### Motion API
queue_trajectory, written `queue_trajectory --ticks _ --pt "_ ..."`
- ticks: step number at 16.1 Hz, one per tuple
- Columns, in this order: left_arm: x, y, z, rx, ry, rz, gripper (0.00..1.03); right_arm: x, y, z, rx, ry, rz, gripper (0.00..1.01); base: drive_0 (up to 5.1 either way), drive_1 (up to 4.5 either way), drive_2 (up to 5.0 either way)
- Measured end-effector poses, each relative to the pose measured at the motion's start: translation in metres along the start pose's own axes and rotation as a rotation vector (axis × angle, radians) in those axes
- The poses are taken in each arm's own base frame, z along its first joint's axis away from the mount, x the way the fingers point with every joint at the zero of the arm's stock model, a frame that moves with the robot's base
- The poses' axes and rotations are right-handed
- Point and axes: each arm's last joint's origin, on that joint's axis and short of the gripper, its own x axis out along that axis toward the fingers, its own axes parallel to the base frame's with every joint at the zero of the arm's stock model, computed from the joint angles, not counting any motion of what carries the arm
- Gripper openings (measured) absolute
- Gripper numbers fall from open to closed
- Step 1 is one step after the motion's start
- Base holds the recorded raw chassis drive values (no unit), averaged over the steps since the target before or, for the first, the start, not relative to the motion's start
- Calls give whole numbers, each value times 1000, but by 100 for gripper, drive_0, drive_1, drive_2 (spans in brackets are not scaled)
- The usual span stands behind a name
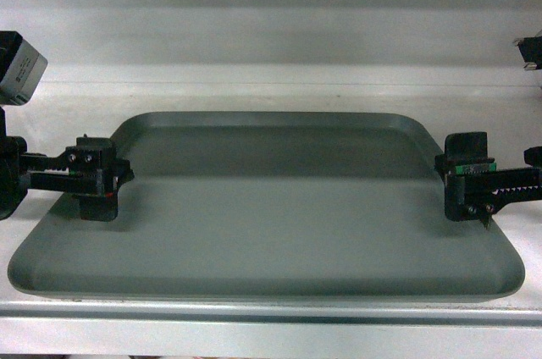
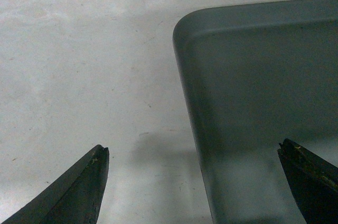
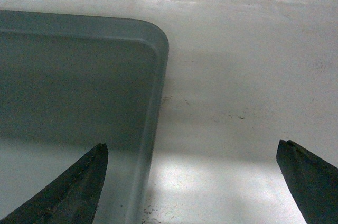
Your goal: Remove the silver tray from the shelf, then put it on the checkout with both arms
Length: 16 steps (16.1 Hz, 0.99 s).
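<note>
The silver tray (image 1: 271,207) lies flat on the white shelf (image 1: 254,84), filling most of the board. My left gripper (image 1: 55,194) is open and straddles the tray's left rim, one finger over the tray floor and the other over the shelf. In the left wrist view the left gripper (image 2: 193,147) has the tray (image 2: 253,76) rim between its wide-apart tips, which touch nothing. My right gripper (image 1: 504,194) is open and straddles the right rim in the same way. The right wrist view shows the right gripper (image 3: 193,146) spread wide beside the tray (image 3: 68,76). The checkout is out of view.
The shelf's silvery front lip (image 1: 271,318) runs just below the tray's near edge. A plain white back panel (image 1: 271,3) closes the rear. A dark fitting (image 1: 529,50) sticks in at the right edge. Bare shelf (image 2: 79,49) flanks the tray on both sides (image 3: 253,76).
</note>
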Motion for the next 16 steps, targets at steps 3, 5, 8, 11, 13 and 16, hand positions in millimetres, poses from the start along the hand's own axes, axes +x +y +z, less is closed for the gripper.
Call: queue_trajectory --ticks 3,5,8,11,13,16 --pt "0 -6 -6 0 7 -4 98 8 16 2 71 41 7 98 0 0 0" --pt "0 -7 -7 -10 10 -6 98 11 15 -2 76 45 -9 98 0 0 0" --pt "-2 -9 -11 -16 16 -7 98 13 15 -10 81 55 -18 98 0 0 0" --pt "-2 -9 -13 -18 16 -7 98 13 14 -13 89 52 -25 98 0 0 0" --pt "-3 -9 -14 -18 15 -8 96 13 14 -15 90 51 -26 98 0 0 0" --pt "-3 -13 -14 -13 17 -25 42 13 15 -15 98 48 -35 72 0 0 0"
